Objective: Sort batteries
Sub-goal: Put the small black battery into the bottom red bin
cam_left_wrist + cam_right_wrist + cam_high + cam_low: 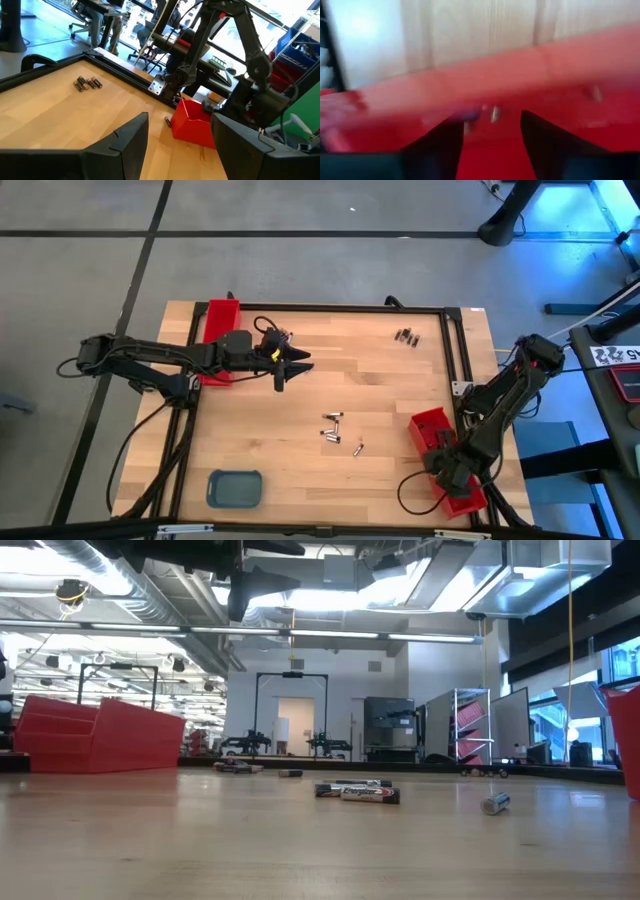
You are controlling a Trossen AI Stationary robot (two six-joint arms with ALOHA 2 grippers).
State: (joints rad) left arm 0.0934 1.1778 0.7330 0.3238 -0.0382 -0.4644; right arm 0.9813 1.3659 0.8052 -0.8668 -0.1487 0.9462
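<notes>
On your wooden table (300,390) the batteries lie in two loose groups. The first group of batteries (334,430) is near the middle of the table, a little toward six o'clock in the high view; in the low view you see the same cells (358,791) lying flat on the wood, with one small silvery cell (495,803) apart from them. The second group (405,336) is at about one o'clock from the centre, close to the black frame (447,350), and the left wrist view shows it (87,83) as a few cells side by side.

Your left gripper (292,367) is at about ten o'clock from the centre, just beside the red tray (217,330) on that side. It hangs above the wood with its two fingers (131,135) spread apart and nothing between them.

Your right gripper (447,470) is at about four o'clock, directly over the other red tray (430,425) near the table edge. In the right wrist view its fingers (547,137) stand apart over the red floor of the tray (520,75), and they hold nothing. A small metallic cell (494,113) lies in the tray between the fingers, and another pale spot (594,92) is farther along, too blurred to identify.

A blue-grey rounded tray (234,488) sits at about seven o'clock, well apart from both arms.
</notes>
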